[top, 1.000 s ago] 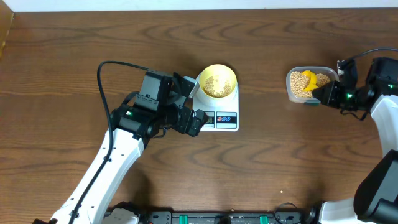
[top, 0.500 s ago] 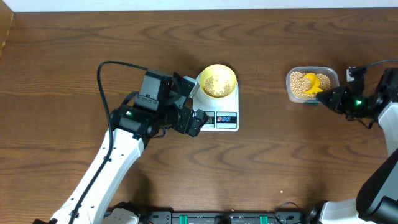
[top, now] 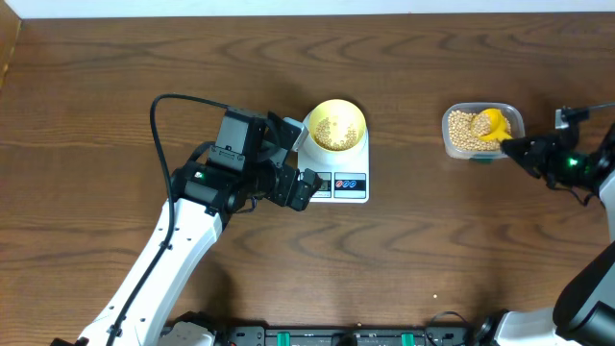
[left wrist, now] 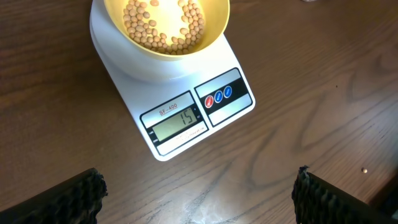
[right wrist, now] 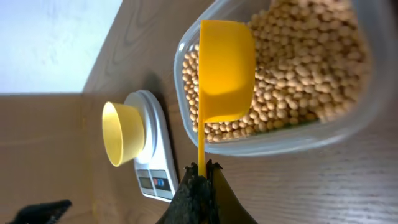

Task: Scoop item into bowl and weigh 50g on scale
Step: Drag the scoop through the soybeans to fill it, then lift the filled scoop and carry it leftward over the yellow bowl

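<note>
Fifteen is the figure on the display (left wrist: 178, 122) of the scale (left wrist: 130, 87), so by my judgement a good deal more has to go in before fifty. The bowl (left wrist: 214, 31) sits on the scale's round platform with a thin layer of beans (left wrist: 163, 26) in it.

The right gripper (right wrist: 200, 171) is clamped on the thin handle of the yellow spoon (right wrist: 225, 68). The spoon's long axis runs straight out from the fingertips, and its cup end is over the heap of beans in the clear tub (top: 448, 135) (beans show in the cup itself). From that gripper the bowl lies well off to the robot's left, past the tub, so the right arm looks like the one to carry each load across.

The left gripper (left wrist: 199, 199) hangs near the display end of the scale, fingers spread wide, holding nothing.

Above the display a small label reads SF-400. The red and blue buttons (left wrist: 217, 98) carry marks too small to read.
</note>
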You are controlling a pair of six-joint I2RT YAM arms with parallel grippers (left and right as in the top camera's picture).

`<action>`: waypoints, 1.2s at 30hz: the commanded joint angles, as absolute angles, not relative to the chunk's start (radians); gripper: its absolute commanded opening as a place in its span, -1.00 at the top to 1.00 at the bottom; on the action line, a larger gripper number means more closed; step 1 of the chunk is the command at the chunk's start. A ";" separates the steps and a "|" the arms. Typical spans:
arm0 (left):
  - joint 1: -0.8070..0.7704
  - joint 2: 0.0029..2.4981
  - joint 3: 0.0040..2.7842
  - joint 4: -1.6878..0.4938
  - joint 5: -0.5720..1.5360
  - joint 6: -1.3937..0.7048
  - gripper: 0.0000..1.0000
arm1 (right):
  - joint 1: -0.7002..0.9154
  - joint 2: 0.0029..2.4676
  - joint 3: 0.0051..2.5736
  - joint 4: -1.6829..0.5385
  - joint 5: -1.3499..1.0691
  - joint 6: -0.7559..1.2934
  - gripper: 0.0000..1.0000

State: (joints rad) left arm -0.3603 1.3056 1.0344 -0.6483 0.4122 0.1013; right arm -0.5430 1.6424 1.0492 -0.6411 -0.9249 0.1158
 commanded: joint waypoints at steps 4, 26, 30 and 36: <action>-0.361 1.308 1.034 -0.649 0.406 0.096 -0.96 | -0.585 1.650 1.044 -0.647 -1.028 0.179 0.98; -0.361 1.308 1.034 -0.649 0.406 0.096 -0.95 | -0.541 1.650 1.044 -0.661 -1.294 0.224 0.98; -0.361 1.308 1.034 -0.649 0.406 0.096 -0.96 | -0.452 1.650 1.044 -0.632 -1.294 0.290 0.97; -0.361 1.308 1.034 -0.649 0.406 0.096 -0.96 | -0.322 1.650 1.044 -0.503 -1.293 0.490 0.97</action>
State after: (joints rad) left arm -0.3603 1.3056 1.0344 -0.6483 0.4122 0.1009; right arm -0.3763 1.6428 1.0451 -0.5556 -1.2598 0.3691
